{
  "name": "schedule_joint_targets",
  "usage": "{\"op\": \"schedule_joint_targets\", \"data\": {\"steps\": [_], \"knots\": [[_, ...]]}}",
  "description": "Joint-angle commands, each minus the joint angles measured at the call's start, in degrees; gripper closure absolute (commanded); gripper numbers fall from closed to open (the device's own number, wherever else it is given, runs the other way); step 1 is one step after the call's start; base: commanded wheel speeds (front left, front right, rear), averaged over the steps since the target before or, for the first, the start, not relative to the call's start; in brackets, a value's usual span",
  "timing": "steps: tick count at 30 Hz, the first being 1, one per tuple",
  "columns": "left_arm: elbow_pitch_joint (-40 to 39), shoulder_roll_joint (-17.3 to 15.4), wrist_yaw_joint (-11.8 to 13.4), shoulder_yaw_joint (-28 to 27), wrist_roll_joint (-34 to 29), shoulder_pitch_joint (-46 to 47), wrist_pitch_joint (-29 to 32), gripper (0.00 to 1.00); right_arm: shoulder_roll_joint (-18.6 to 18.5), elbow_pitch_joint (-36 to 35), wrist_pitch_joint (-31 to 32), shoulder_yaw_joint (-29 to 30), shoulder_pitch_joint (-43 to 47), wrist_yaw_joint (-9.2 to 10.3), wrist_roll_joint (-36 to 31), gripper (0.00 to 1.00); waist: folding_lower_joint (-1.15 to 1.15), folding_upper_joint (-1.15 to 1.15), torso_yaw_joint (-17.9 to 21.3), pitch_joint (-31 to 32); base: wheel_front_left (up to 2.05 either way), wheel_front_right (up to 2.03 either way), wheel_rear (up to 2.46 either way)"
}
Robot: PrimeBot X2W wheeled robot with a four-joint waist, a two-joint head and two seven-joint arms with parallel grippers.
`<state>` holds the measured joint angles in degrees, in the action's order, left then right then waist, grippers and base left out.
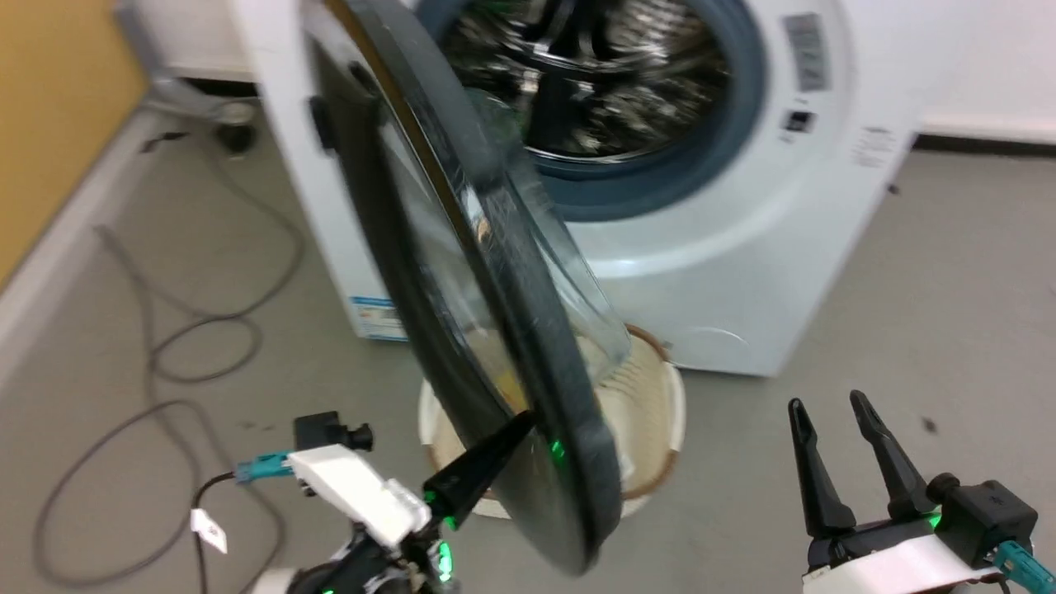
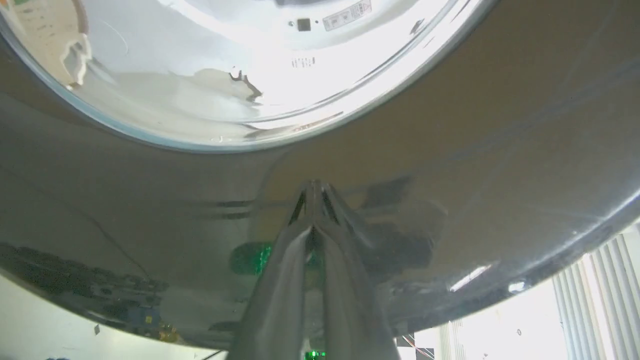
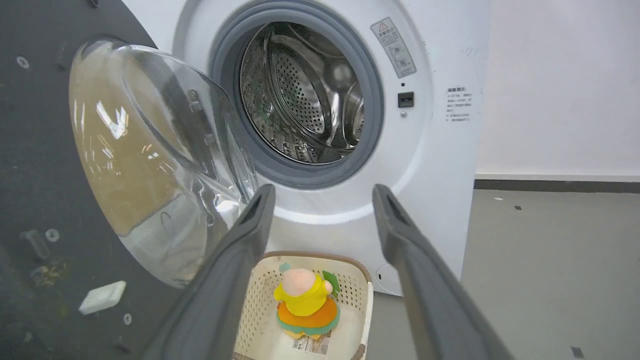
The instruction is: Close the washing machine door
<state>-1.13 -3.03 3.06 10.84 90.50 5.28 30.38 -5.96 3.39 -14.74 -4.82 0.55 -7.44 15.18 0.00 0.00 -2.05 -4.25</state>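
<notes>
The washing machine door [image 1: 495,313] stands swung out from the front of the washing machine [image 1: 742,247]. It is hinged at the machine's left edge, and its free rim points away from the machine towards the robot. The head view sees it almost edge-on, so its plane runs outward from the machine and is nowhere near flat against the round opening.

The left gripper [image 1: 520,429] has its two fingers pressed together with nothing between them. Its tips are set on the door's glossy outer face, low down near the free rim. In the left wrist view the tips meet their own reflection there, so I judge them to be touching.

The machine's opening lies straight beyond the door from this pincer, with the glass bowl [image 3: 140,150] bulging towards the steel drum [image 3: 300,100]. A push along the fingers, curving round the hinge, should therefore carry the door home. The left arm is clearly the nearer one and is already placed for it.

The right gripper [image 1: 827,404] has its fingers spread and holds nothing. It is out in front of the machine on the latch side, well apart from the door.

A cream basket [image 1: 660,412] holding a soft toy [image 3: 305,300] sits on the floor just in front of the machine, below the opening. The door's lower rim passes over it, and whether it clears I cannot tell
</notes>
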Motion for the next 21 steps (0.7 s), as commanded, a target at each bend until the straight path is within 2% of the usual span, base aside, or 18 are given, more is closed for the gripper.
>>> {"op": "schedule_joint_targets", "data": {"steps": [1,11,18,21], "knots": [[0.74,0.14,-0.83,1.2,0.46,1.53,-1.5,1.0,-0.24,-0.16,-0.26,-0.11,-0.92,-0.05,-0.03,0.0,0.0,0.0,4.66,-1.96,0.0,0.0,0.0],[10.93,0.15,-4.24,7.32,2.94,12.05,-16.98,1.0,0.67,-0.37,-0.26,-0.84,-1.97,-0.05,0.5,0.0,0.0,0.0,15.14,-5.84,0.0,0.0,0.0],[18.53,0.15,-4.95,8.65,3.85,22.42,-26.97,1.0,1.58,-0.45,-0.26,-1.62,-3.03,-0.05,0.88,0.0,0.0,0.0,20.92,-8.46,0.0,0.0,0.0],[21.01,0.15,-5.04,8.57,3.98,25.86,-29.4,1.0,1.83,-0.44,-0.26,-1.84,-3.34,-0.05,1.0,0.0,0.0,0.0,22.18,-9.11,0.0,0.0,0.0]]}}
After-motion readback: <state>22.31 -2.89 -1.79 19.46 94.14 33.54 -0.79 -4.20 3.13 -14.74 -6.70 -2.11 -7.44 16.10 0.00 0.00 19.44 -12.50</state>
